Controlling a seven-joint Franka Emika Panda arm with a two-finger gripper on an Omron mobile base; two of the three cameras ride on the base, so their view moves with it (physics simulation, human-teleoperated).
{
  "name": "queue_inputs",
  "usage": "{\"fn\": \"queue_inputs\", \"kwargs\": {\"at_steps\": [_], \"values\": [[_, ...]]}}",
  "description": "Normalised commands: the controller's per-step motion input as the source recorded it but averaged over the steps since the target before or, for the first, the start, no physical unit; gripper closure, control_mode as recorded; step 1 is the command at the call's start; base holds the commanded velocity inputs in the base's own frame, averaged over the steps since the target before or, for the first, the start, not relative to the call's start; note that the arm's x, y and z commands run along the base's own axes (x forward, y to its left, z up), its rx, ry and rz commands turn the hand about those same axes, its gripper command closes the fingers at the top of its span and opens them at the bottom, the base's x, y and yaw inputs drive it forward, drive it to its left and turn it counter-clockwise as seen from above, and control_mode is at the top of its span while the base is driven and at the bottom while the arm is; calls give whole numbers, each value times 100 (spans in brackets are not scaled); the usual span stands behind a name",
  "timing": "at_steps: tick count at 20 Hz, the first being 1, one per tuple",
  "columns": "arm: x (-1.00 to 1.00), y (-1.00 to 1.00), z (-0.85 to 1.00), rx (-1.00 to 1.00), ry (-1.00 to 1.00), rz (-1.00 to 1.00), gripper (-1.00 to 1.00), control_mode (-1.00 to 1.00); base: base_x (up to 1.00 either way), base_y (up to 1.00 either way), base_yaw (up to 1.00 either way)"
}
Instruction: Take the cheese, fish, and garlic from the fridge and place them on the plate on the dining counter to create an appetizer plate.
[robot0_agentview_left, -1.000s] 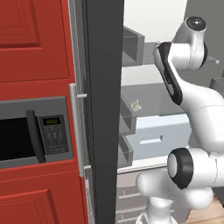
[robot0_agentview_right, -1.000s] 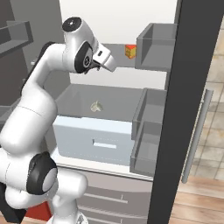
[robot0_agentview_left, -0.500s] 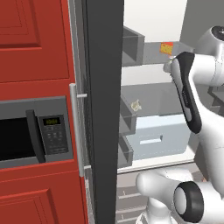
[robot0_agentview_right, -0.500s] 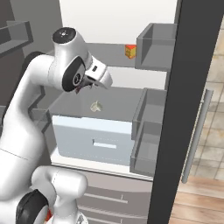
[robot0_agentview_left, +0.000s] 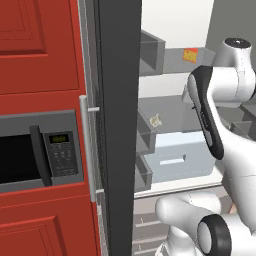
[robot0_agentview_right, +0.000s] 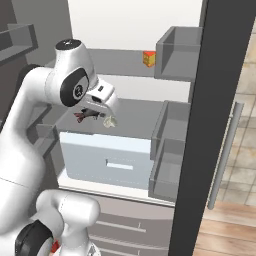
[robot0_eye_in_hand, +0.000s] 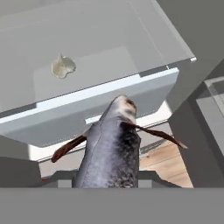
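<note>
I have the fish in the gripper: in the hand view its grey, speckled body rises from between the fingertips, reddish fins spread to either side, so the jaws are held wide apart around it. In the right base view the fish shows as a small dark shape with red fins under the white hand, held in the air in front of the open fridge, over the pale drawer.

The garlic lies on the glass shelf above that drawer, well apart from the fish; I see it in the left base view too, and in the right base view it sits just beside the hand. The cheese sits one shelf higher, toward the right, near the grey door bin; from the left base camera it is the orange wedge at the far back.

Left of the fridge's dark wall is a microwave set in red cabinets.
</note>
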Motion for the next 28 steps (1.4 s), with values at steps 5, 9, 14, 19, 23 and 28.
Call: {"fn": "queue_inputs", "kwargs": {"at_steps": [5,9,14,19,23,28], "values": [[-15,2,-9,0,5,0,100,100,-34,0,0],[0,0,0,0,0,0,100,100,-100,0,-2],[0,0,0,0,0,0,100,100,-98,0,-2],[0,0,0,0,0,0,100,100,-51,0,26],[0,0,0,0,0,0,100,100,-31,0,91],[0,0,0,0,0,0,100,100,-53,2,97]]}}
